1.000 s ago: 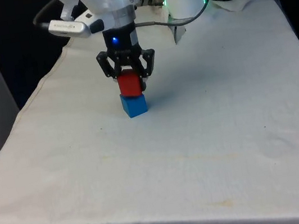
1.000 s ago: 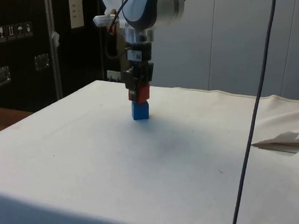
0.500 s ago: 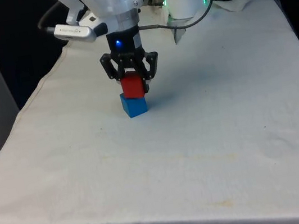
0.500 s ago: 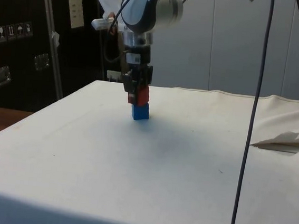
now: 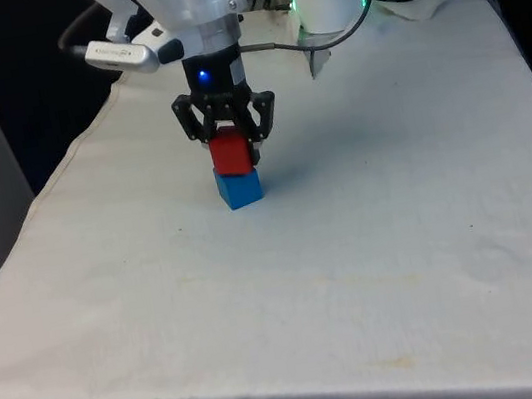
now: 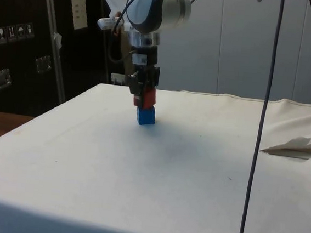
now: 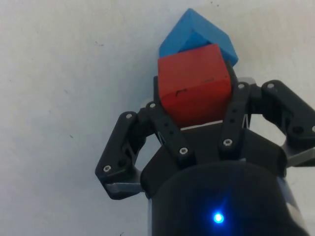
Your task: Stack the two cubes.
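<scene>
**Cubes nearly stacked, grip not yet released**

Cubes first: we see the red cube (image 5: pixel 231 151) sitting on top of the blue cube (image 5: pixel 240 187), out on the white tablecloth (image 5: pixel 374 243) toward the front view's left of centre. The gripper (image 5: pixel 230 142) stands directly above, its black fingers (image 7: pixel 235 110) clamped against the red cube's two opposite sides.

We judge the placing step to be almost finished, with the release left to do. In the wrist view the blue cube (image 7: pixel 197 37) sits rotated relative to the red cube (image 7: pixel 194 83), so their edges do not line up and one blue corner pokes out beyond the red face. The overlap looks sufficient for a stable rest (though we cannot confirm full contact between the faces from any view). To do this well, we would open the fingers slowly and evenly, so neither pad drags the top cube sideways, then lift straight up before moving away.

Both cubes look like rigid blocks with flat faces, crisp edges and a matte finish. The red one shows a small dark scuff on its upper face. Flat on flat should sit firmly. The cloth beneath is soft and faintly creased, so the base could tilt slightly under pressure.
</scene>
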`<state>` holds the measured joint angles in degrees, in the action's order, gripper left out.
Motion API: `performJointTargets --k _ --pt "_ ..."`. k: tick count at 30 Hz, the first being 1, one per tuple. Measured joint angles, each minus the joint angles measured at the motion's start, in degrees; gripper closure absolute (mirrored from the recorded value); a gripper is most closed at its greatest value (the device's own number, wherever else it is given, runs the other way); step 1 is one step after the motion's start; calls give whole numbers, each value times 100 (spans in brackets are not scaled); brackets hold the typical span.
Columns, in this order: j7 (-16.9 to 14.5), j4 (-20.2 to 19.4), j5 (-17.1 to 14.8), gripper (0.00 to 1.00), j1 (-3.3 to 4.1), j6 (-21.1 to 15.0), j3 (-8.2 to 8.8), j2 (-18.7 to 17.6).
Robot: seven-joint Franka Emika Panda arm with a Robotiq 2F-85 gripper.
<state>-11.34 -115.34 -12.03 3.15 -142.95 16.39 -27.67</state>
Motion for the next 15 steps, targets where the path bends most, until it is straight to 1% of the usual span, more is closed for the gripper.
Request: performJointTargets --k 11,13,15 --pt "0 0 0 99 0 0 6 0" --pt "0 6 0 84 0 0 6 0" --pt "0 6 0 65 6 0 6 0"
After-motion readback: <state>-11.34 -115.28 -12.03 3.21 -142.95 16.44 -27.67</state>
